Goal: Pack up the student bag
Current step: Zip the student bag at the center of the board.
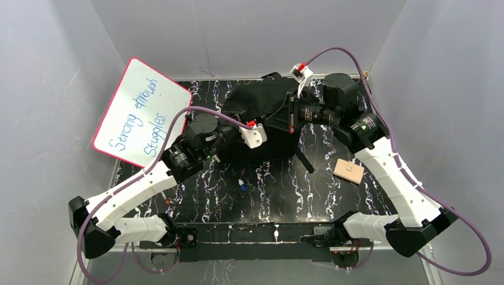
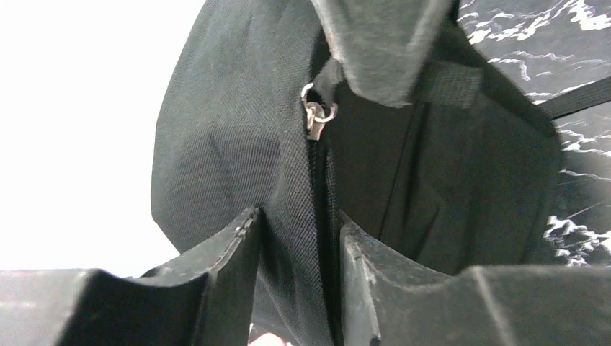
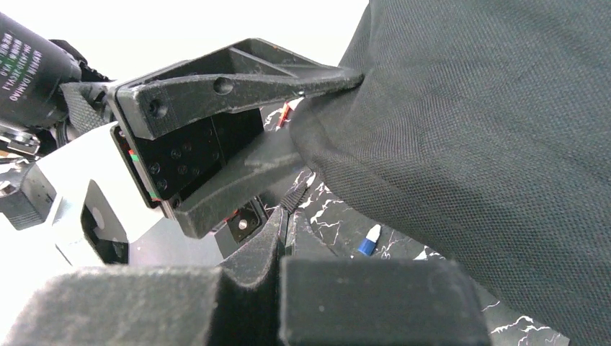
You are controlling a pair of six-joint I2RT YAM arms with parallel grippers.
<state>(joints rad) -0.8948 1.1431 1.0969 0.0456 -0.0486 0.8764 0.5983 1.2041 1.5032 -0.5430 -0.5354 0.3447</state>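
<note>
Nearest, at the bench's near edge, sit the bases of the left arm (image 1: 136,190) and right arm (image 1: 392,178), both reaching toward the far middle. The black marbled bench (image 1: 267,202) carries the student bag (image 1: 267,98), a black heap at far centre. A whiteboard (image 1: 142,113) rests at far left. The left fingers (image 2: 252,231) grip a fold of the bag's fabric below a zipper pull (image 2: 315,115). The right fingers (image 3: 270,245) are pressed together at the bag's right side; whether a strap is caught cannot be told. A tan block (image 1: 348,170) lies right of the bag, and a small blue-capped item (image 1: 242,186) lies just near of it.
</note>
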